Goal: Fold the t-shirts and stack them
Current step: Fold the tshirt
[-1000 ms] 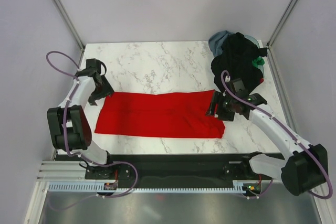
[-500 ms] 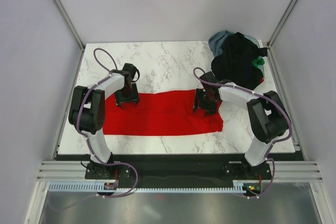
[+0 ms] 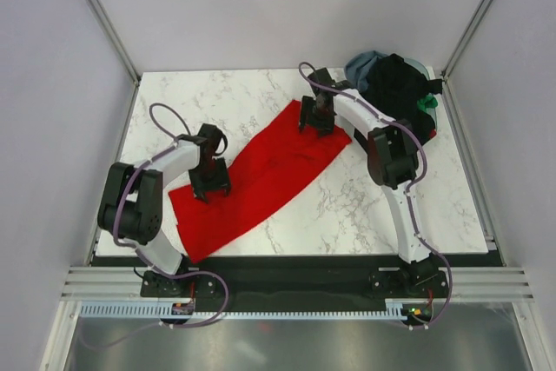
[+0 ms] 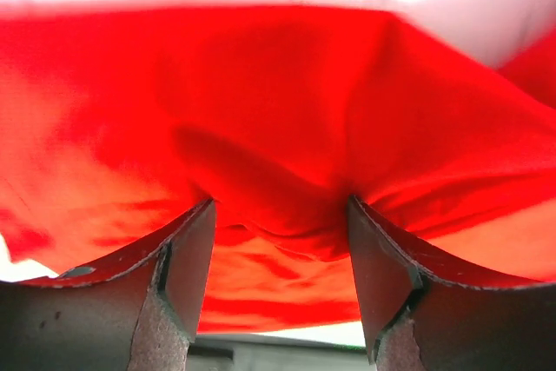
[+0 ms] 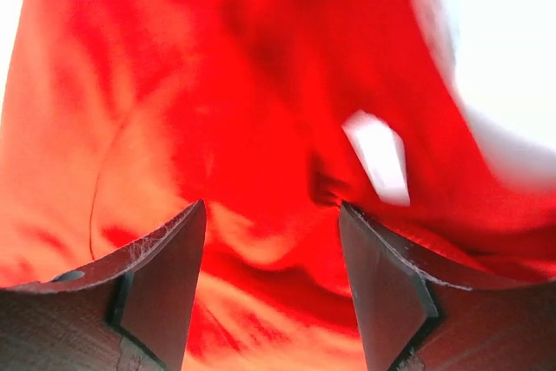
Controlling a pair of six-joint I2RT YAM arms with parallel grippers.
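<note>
Red t-shirt (image 3: 261,171): lies flat as a long strip, slanted across the marble table (image 3: 226,97) from near left to far right
Left gripper (image 3: 211,187): tips down on the strip's near-left part; fingers (image 4: 187,258) wide apart, with a fold of red cloth bulging between them (whether it is clamped cannot be told)
Right gripper (image 3: 316,123): tips down on the strip's far end; fingers (image 5: 382,275) wide apart, nothing pinched
Neck label (image 5: 375,155): white, just beyond the right gripper's fingers
Other t-shirts (image 3: 395,102): black, grey-blue and green, heaped in the far right corner, near the red strip's far end
</note>
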